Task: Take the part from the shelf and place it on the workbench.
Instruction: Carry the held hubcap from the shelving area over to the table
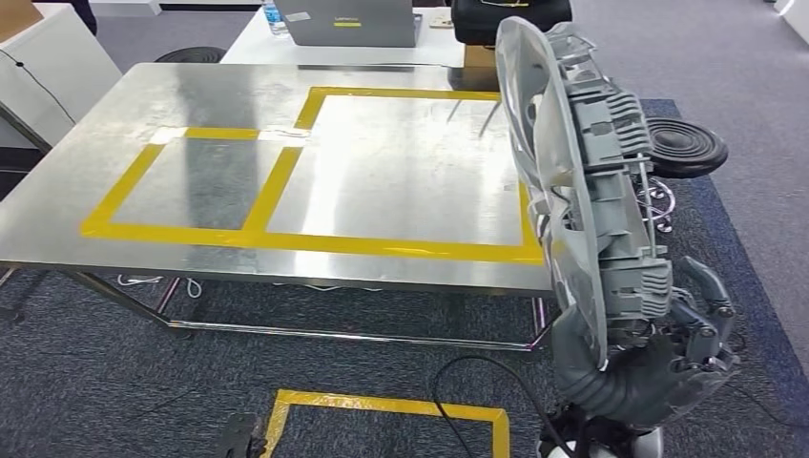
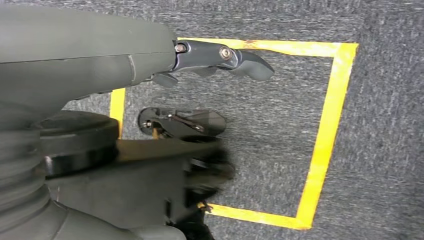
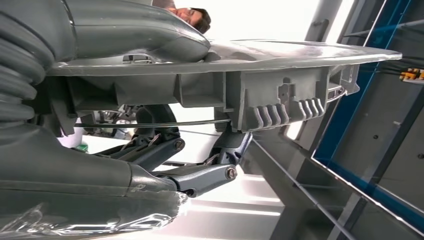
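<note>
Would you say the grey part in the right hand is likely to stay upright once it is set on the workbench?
Probably not: the grey part is tall, thin and held on edge by the right hand, so it would likely tip. Its ribbed moulded body looks stiff. The metal workbench looks smooth, so it may slide.

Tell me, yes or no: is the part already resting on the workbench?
No. In the head view the right hand holds the grey part upright beside the workbench, off its right edge.

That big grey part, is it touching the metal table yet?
Apart. In the head view the part stands upright in the right hand, off the workbench's right edge, its lower end below the tabletop's level.
</note>
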You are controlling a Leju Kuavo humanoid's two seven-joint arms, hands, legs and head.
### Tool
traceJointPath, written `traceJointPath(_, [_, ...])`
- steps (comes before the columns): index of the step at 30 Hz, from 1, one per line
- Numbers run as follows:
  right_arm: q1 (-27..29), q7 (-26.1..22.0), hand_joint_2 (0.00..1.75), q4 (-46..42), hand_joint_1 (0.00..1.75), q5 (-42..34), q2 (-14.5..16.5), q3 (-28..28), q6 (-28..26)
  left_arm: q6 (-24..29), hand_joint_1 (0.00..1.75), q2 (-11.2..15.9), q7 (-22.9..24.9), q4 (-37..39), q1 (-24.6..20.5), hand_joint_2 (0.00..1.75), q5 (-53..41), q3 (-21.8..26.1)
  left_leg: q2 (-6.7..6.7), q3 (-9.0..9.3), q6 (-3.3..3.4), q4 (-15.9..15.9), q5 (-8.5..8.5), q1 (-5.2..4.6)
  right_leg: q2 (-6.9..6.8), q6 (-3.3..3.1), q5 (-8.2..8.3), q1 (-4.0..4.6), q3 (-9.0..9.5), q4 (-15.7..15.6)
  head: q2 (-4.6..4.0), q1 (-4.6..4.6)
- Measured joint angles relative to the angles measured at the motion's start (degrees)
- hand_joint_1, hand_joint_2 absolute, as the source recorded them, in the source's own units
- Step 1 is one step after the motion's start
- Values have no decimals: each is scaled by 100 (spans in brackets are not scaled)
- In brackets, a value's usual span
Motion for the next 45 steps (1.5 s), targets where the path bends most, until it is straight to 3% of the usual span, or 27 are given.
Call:
traceJointPath(1, [0, 1, 175, 4, 175, -3, 0, 0, 0, 7, 0, 0, 0, 0, 3, 175, 0, 1, 0, -76, 1, 92, 49, 1, 4, -3, -5, 0, 7, 0, 0, 0])
traceJointPath(2, [0, 2, 175, 8, 175, -6, 0, 1, 0, 13, 0, 0, 0, 0, 2, 175, -1, 3, 0, -42, 5, -35, 205, 2, 11, -2, -11, -1, 19, 0, 0, -2])
traceJointPath(4, [-1, 3, 175, 13, 175, -9, 0, 1, 0, 17, 0, -1, -1, 0, -6, 175, -1, 4, 0, 280, 17, -753, 641, 9, 27, 21, -29, 0, 48, 2, 0, -3])
traceJointPath(6, [-2, 3, 175, 14, 175, -12, 0, 2, 0, -52, 0, -5, -29, 0, -14, 175, -1, 5, -8, 556, 53, -1350, 843, 11, 44, 71, -51, 21, 50, 22, 0, -3])
traceJointPath(9, [-3, 2, 175, 14, 175, -16, 0, 2, 0, -306, 0, -9, -163, 0, -6, 175, 1, 5, -18, 607, 162, -1494, 831, -1, 47, 165, -68, 21, 37, 10, 0, -5])
traceJointPath(11, [-5, 1, 175, 14, 175, -24, -1, 2, 0, -443, 0, -10, -219, 0, -3, 175, 5, 7, -28, 653, 248, -1521, 782, 12, 30, 230, -157, 10, -52, 191, 0, 18])
traceJointPath(14, [-4, -1, 175, 16, 175, -34, -2, 4, 0, -421, 0, -9, -194, 0, 3, 175, 4, 12, 7, 757, 319, -1531, 756, 18, 8, 291, -577, 3, -580, 1235, 0, 62])
traceJointPath(15, [-4, -1, 175, 19, 175, -31, -2, 4, 0, -356, 0, -8, -173, 0, 4, 175, 1, 14, 21, 779, 324, -1528, 758, 17, 7, 298, -674, 2, -764, 1547, 0, 64])
traceJointPath(16, [-3, -1, 175, 22, 175, -27, -2, 4, 0, -279, 0, -8, -142, 0, 4, 175, -2, 19, 21, 797, 325, -1527, 743, 17, 6, 300, -662, 2, -866, 1671, 0, 69])
traceJointPath(17, [-4, -1, 175, 26, 175, -23, -2, 4, 0, -220, 0, -8, -120, 0, 5, 175, -4, 24, 14, 817, 319, -1526, 724, 17, 5, 295, -532, 1, -851, 1563, 0, 70])
traceJointPath(19, [-4, -1, 175, 29, 175, -20, -2, 4, 0, -144, 0, -9, -93, 0, 7, 175, -11, 33, -3, 875, 291, -1524, 674, 18, -3, 276, -97, 0, -523, 809, 0, 72])
traceJointPath(21, [-5, -3, 175, 31, 175, -20, -2, 4, 0, -105, 0, -8, -87, 0, 2, 175, -18, 36, -15, 904, 237, -1511, 624, -3, -9, 243, 128, 7, -199, 177, 0, 71])
traceJointPath(26, [-3, -1, 175, 32, 175, -19, -1, 5, 0, -64, 0, -9, -77, 0, -11, 175, -38, 38, -16, 877, 83, -1446, 512, -4, 11, 85, 111, 10, -94, -2, 0, 26])
traceJointPath(27, [-3, -3, 175, 31, 175, -18, 0, 6, 0, -63, 0, -8, -80, 0, -14, 175, -48, 38, -15, 779, 55, -1235, 386, -3, 5, 58, 107, -2, -70, -23, 0, 11])
traceJointPath(29, [-3, -4, 175, 33, 175, -19, 0, 8, 0, -55, 0, -5, -85, 0, -9, 175, -64, 38, -13, 385, 16, -496, 53, 3, -3, 21, 86, -6, -51, -30, 0, -16])
traceJointPath(30, [-3, -5, 175, 37, 175, -19, 0, 8, 0, -44, 0, -3, -87, 0, -4, 175, -68, 38, -13, 173, 4, -139, -61, 7, -2, 13, 80, -5, -49, -29, 0, -18])
traceJointPath(31, [-3, -5, 175, 40, 175, -20, 0, 8, 0, -26, 0, -1, -90, 0, 2, 175, -69, 38, -13, 28, -5, 67, -73, 10, 1, 9, 74, -6, -45, -29, 0, -20])
traceJointPath(32, [-3, -4, 175, 43, 175, -20, 0, 8, 0, -7, 0, -1, -97, 0, 5, 175, -70, 39, -13, -16, -9, 66, 29, 14, 7, 10, 69, -8, -38, -29, 0, -20])
traceJointPath(33, [-4, -4, 175, 45, 175, -20, 0, 8, 0, 14, 0, 0, -104, 0, 3, 175, -71, 39, -12, 52, -11, -149, 226, 20, 14, 17, 62, -12, -25, -28, 0, -20])
traceJointPath(35, [-4, -4, 175, 45, 175, -20, 0, 8, 0, 39, 0, -3, -116, 0, -5, 175, -71, 40, -11, 388, -17, -919, 656, 36, 29, 57, 37, -6, 1, -13, 0, -26])
traceJointPath(36, [-4, -5, 175, 44, 175, -20, 0, 8, 0, 46, 0, -6, -115, 0, -11, 175, -71, 40, -19, 531, -1, -1233, 778, 41, 37, 85, 24, 2, 2, -2, 0, -27])
traceJointPath(38, [-5, -6, 175, 45, 175, -20, 0, 8, 0, 53, 0, -11, -115, 0, -14, 175, -71, 40, -35, 639, 61, -1491, 817, 31, 47, 145, 9, 16, -4, 8, 0, -28])
traceJointPath(41, [-5, -5, 175, 45, 175, -20, -1, 8, 0, 55, 0, -13, -116, 0, -10, 175, -71, 43, -38, 652, 194, -1505, 830, 32, 37, 228, -55, -5, -31, 73, 0, -11])
traceJointPath(43, [-5, -7, 175, 44, 175, -20, -2, 8, 0, 57, 0, -15, -116, 0, -12, 175, -71, 45, -34, 675, 251, -1514, 832, 47, 17, 274, -337, -11, -250, 561, 0, 21])
traceJointPath(45, [-5, -6, 175, 46, 175, -20, -2, 8, 0, 71, 0, -14, -114, 0, -10, 175, -71, 46, -29, 682, 272, -1513, 822, 42, 9, 300, -684, -15, -625, 1345, 0, 46])
